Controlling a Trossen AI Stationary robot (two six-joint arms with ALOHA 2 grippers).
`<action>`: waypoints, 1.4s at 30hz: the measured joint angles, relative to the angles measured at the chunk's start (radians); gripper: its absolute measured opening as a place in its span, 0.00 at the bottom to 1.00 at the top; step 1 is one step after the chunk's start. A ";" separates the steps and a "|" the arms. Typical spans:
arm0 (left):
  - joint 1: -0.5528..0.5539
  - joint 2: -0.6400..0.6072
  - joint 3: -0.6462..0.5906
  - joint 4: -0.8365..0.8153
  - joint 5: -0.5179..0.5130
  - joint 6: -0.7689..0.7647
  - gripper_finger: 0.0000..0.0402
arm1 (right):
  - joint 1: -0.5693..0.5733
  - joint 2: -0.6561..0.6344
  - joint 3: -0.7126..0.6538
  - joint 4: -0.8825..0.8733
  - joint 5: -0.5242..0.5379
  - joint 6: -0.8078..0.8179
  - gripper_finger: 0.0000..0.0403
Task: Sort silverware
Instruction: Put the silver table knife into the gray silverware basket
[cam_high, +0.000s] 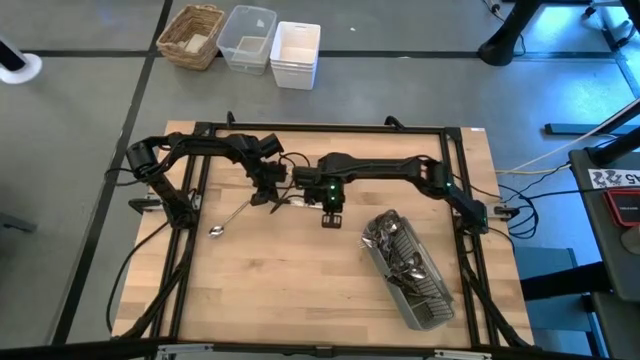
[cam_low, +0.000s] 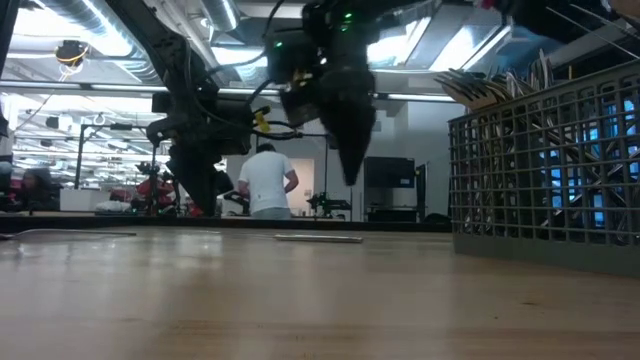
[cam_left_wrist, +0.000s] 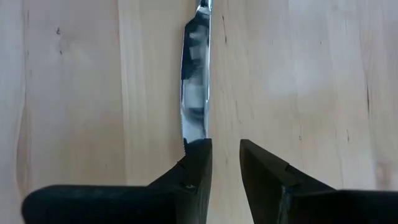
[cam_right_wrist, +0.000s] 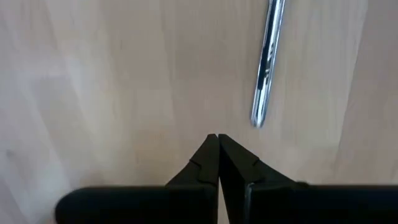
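Left gripper (cam_left_wrist: 225, 163) first: we see its fingers parted with a clear gap between them, nothing clamped, hanging above the desk (cam_high: 300, 300) with a table knife (cam_left_wrist: 194, 81) lying flat on the wood just past the tip of one finger. We can't tell whether that finger touches the blade. Our right gripper (cam_right_wrist: 217, 146) sits just beside it near mid-desk, fingers pressed tight together and empty, with a slim shiny handle (cam_right_wrist: 266, 68) lying on the wood a little way off.

Now the big picture, working down in size. Across the desk, the grey slatted caddy (cam_high: 415, 275) lies toward the right arm's side, and it's bristling with silverware (cam_high: 395, 245), a dense bundle of forks, spoons and knives crammed in together. In the low view the handles poke up over its mesh wall. That's the bulk of the job, and we'd judge it hardly begun.

Out on the bare wood, only a couple of pieces are laid apart: a spoon (cam_high: 228, 220) toward the left arm's side, and the knife under the two grippers. No separate groups by type have formed yet, as far as we can see, so nearly all the sorting lies ahead.
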 joint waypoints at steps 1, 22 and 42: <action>0.000 0.000 0.000 0.002 0.000 0.002 0.18 | 0.000 -0.022 -0.030 0.004 -0.001 0.000 0.02; -0.073 0.001 0.001 0.118 -0.029 -0.077 0.18 | -0.025 -0.317 -0.744 0.877 0.005 0.248 0.02; -0.185 0.035 0.001 0.252 -0.257 -0.064 0.19 | -0.024 -0.292 -0.743 0.864 0.116 0.188 0.49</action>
